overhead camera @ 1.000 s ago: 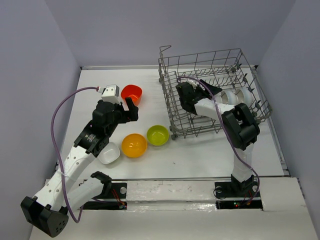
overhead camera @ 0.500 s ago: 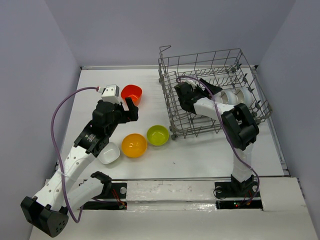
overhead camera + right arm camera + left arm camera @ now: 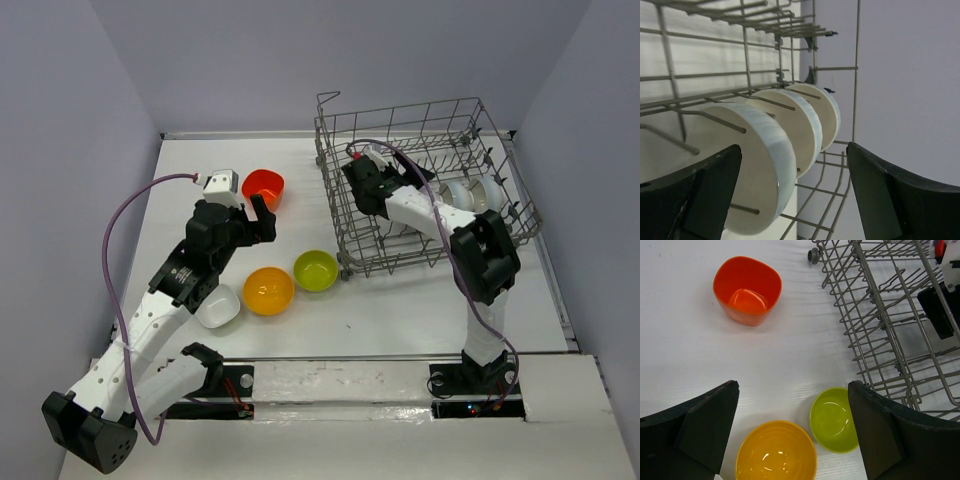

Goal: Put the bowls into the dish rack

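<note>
Nearest you: one white bowl [image 3: 218, 306], mouth up on the table [image 3: 400, 310], close against the left arm. Next out: orange-yellow bowl [image 3: 776, 454] and lime green bowl [image 3: 834, 419], just beside each other, mouths up. Left claw [image 3: 792, 390]: spread to its widest and holding nothing, it hangs over bare table between that pair and the red-orange bowl [image 3: 746, 290], which sits farther out, mouth up, well apart from the rest. Far right: dish rack [image 3: 420, 120], with the right claw [image 3: 792, 149] inside it. Changed in the last second: its jaws have widened and now hold nothing, and the wrist has drawn up toward the rack's far-left corner. You may take that as a bowl just let go. Racked bowls [image 3: 760, 160]: three, white, on edge between prongs in the rack's right half, broad faces turned left toward the claw. Being round, they have no long side. Each one's axis lies level along the row, which runs left to right. Four bowls are still on the table.
</note>
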### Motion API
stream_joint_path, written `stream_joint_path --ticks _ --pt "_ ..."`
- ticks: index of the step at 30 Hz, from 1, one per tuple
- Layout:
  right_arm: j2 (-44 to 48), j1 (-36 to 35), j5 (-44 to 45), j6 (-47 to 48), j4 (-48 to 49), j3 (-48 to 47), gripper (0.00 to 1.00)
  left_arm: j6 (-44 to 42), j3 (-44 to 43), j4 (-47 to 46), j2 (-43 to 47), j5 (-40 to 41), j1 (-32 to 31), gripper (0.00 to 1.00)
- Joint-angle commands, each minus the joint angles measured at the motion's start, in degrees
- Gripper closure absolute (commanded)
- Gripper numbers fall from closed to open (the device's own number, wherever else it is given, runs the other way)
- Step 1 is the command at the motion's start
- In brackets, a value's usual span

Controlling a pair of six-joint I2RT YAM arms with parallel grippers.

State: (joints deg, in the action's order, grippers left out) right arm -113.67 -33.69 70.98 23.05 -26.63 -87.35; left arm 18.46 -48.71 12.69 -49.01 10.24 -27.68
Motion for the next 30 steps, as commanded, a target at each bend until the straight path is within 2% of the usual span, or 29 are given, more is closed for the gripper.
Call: stream_joint_path --ticks 1,16,22,26,27,28,30 --pt "5.9 -2.1 -7.9 -8.7 -6.3 -4.8 0.07 -1.1 0.0 -1.5 0.1 1.2 -0.3 0.01" --pt "17.9 -2.1 -15.0 -18.8 -17.3 -9.1 0.03 -1.6 -0.1 -0.7 -0.7 4.6 -0.1 0.01" --pt "26.5 -2.1 -21.9 -34.5 -26.5 -17.9 0.02 -1.7 -0.2 -0.2 -2.5 6.5 1.7 0.01" --pt "39.3 -2.1 -33.7 -40.0 -20.8 -11.8 0.0 -1.4 -0.5 -0.3 -4.4 6.4 4.6 0.01" --pt "42.5 -2.1 -36.6 -41.2 -15.5 -9.0 0.0 -1.2 -0.6 -0.3 -4.9 6.1 5.3 0.01" --pt "45.7 -2.1 -40.0 -42.5 -12.7 -2.9 0.01 -1.1 -0.7 -0.5 -6.3 5.1 6.0 0.01" --pt "53.6 -2.1 -43.4 -45.1 -8.6 1.9 0.01 -0.4 -1.8 -0.4 -7.8 4.2 7.5 0.01"
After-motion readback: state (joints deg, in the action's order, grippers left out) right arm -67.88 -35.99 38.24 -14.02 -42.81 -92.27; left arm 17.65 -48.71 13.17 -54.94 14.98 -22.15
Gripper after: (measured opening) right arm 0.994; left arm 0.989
